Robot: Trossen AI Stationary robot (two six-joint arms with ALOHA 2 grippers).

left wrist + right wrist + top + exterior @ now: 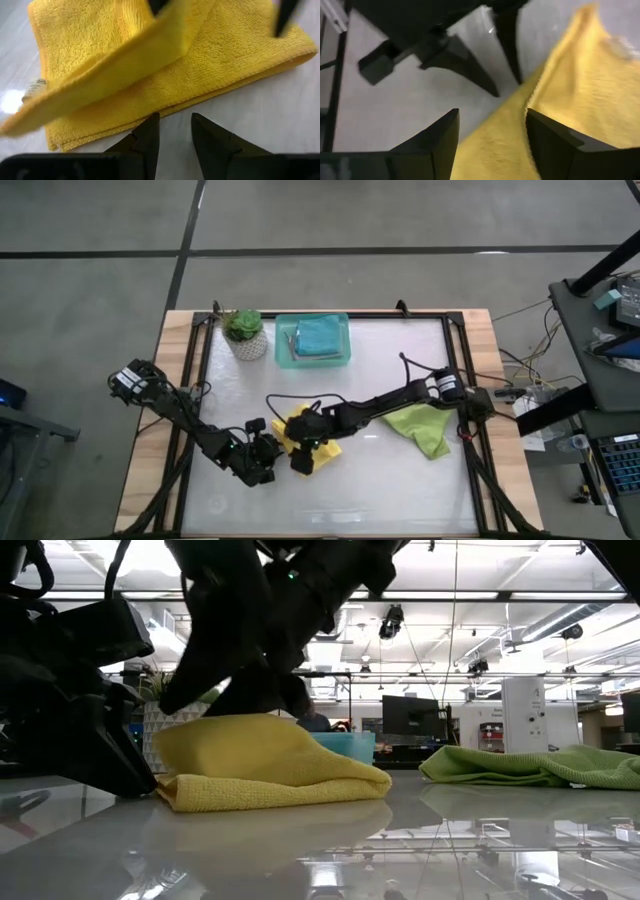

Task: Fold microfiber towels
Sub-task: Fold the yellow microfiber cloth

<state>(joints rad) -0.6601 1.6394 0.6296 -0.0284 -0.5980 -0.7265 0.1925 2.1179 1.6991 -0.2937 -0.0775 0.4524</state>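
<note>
The yellow towel [318, 442] lies folded on the table's middle near part, with one flap [125, 65] raised off the layers below. My right gripper [492, 125] is open above it, and the raised flap passes between its fingers. My left gripper [175, 122] is open and empty, low at the table, its fingertips just short of the towel's folded edge [165, 107]. The lime green towel [425, 428] lies crumpled to the right. Teal-blue towels [320, 335] lie in the teal tray [283, 345]. The grey towel is out of view. My right gripper comes at the yellow towel from above, slanting from the table's right. The raised flap's edge [530, 97] lies between the two open fingers and against one finger [545, 130]. It is not pinched. The rest of the towel lies on the table.
A potted plant [245, 333] stands at the far left beside the tray. A black frame [455, 380] runs around the white table top. Bare table lies near the front edge [380, 500].
</note>
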